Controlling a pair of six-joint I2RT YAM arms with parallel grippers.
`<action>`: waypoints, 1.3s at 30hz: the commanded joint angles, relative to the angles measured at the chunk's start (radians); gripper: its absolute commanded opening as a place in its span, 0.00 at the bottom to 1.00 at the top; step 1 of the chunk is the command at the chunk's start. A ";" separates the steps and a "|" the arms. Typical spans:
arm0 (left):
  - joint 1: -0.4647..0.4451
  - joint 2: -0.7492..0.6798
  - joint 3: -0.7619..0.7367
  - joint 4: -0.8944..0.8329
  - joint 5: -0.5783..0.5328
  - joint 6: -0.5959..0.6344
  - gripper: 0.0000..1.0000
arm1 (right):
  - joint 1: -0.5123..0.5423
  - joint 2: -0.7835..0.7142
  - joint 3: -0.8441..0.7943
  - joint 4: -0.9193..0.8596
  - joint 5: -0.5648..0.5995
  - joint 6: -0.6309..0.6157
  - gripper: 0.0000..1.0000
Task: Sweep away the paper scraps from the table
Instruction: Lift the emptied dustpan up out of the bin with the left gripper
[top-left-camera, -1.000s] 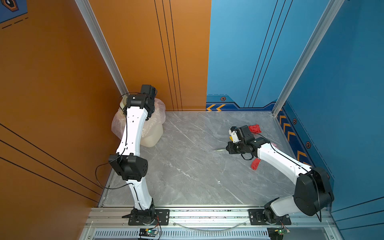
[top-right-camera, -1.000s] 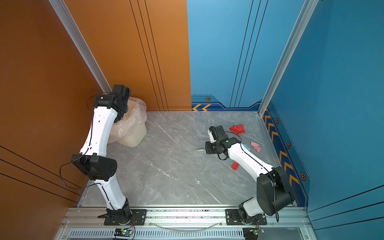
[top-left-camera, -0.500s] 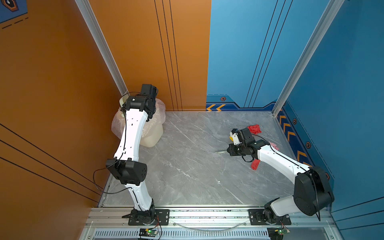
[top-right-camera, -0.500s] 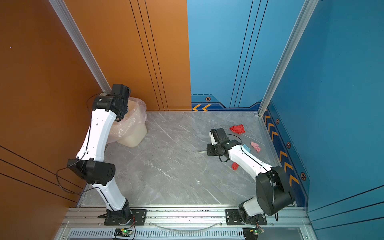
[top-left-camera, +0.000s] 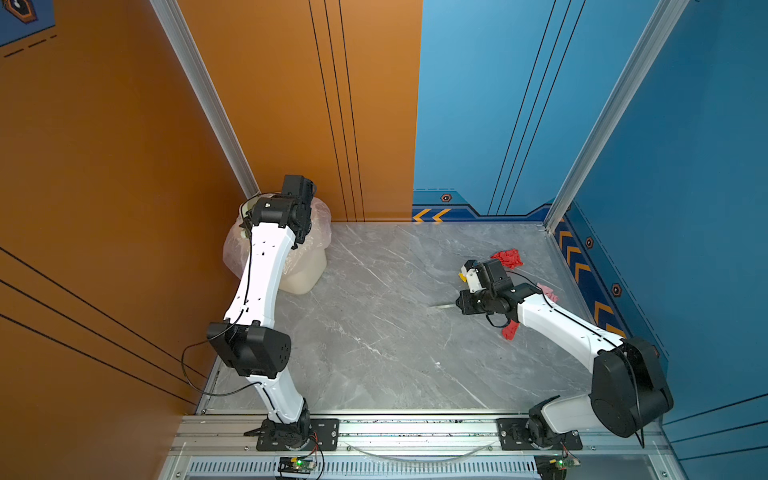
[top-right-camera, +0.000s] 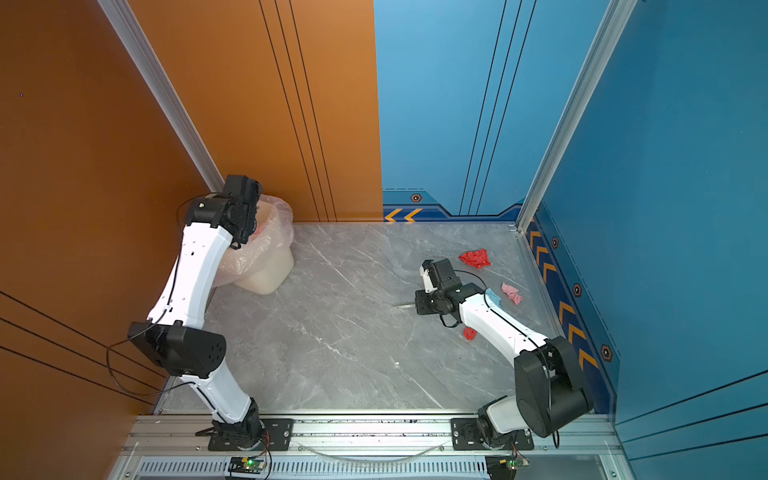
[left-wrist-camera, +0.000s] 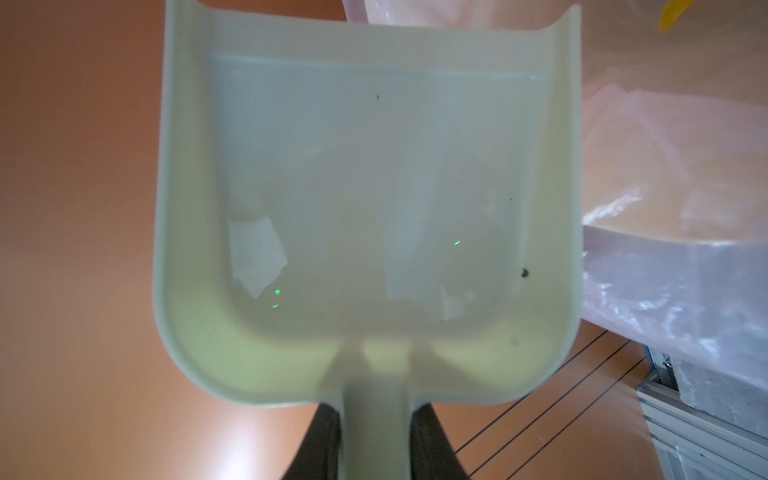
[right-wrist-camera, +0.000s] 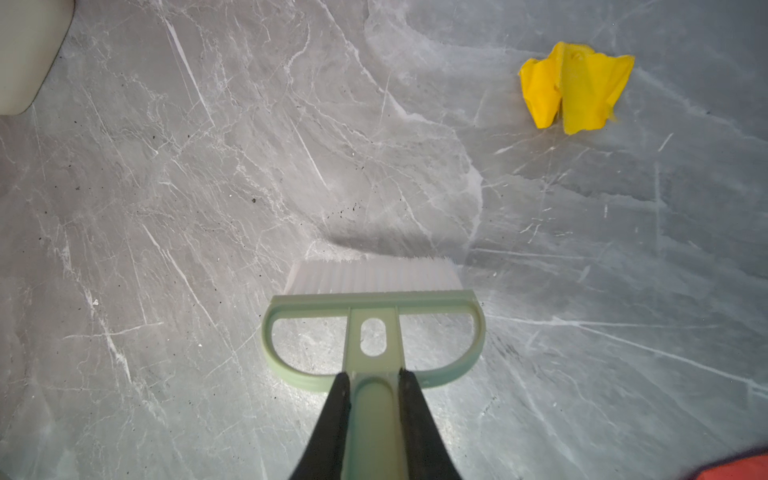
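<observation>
Top views overlook table (top-left-camera: 374, 332), wrist views close

In the left wrist view the left fingers (left-wrist-camera: 318, 449) on the dustpan (left-wrist-camera: 365, 187) handle are dark, blurred and cut by the frame edge. A yellow sliver (left-wrist-camera: 673, 14) is clipped too short to identify. In both top views the left arm (top-left-camera: 266, 266) hides those fingers, nearly all the dustpan, and part of the lined bin (top-left-camera: 305, 274) at the bench's (top-left-camera: 374, 353) 10 o'clock. Around 3 o'clock the right arm (top-left-camera: 561, 328) partly covers a small red scrap (top-left-camera: 510, 330) and a light blue scrap (top-right-camera: 493, 296). The brush (top-left-camera: 442, 305) shows there only as a thin sliver. A red blur (right-wrist-camera: 735, 467) in the right wrist view is cut off.
</observation>
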 joint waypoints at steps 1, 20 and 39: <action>0.006 -0.039 0.017 0.024 -0.018 0.002 0.00 | -0.006 -0.028 -0.018 0.015 -0.007 -0.012 0.00; -0.016 -0.052 0.299 0.035 0.198 -0.292 0.00 | -0.015 -0.079 -0.031 0.022 0.023 0.001 0.00; -0.159 -0.359 -0.190 0.298 0.752 -0.640 0.00 | -0.053 -0.116 0.045 -0.055 0.112 0.029 0.00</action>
